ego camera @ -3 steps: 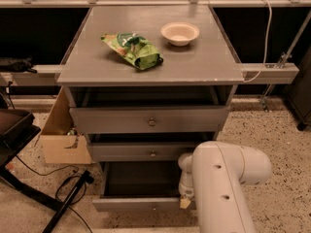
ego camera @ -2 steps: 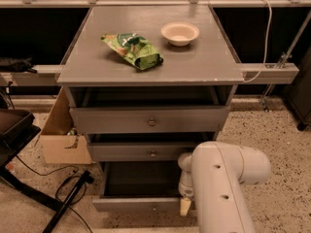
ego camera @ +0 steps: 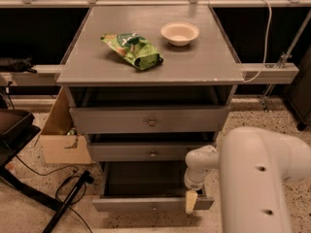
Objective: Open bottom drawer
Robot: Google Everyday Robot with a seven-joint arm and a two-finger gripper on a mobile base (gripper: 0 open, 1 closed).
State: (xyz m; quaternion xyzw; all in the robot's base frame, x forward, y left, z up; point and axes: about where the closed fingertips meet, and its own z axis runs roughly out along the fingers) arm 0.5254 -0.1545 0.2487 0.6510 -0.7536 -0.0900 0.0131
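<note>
Bottom drawer is sitting pulled out at the foot of the grey cabinet, with its dark inside showing. I'm seeing my gripper hanging at the right end of its front panel; I cannot tell whether it is apart or together. Above it, the middle drawer is sitting slightly out. A green bag and a bowl are lying apart on top.
</note>
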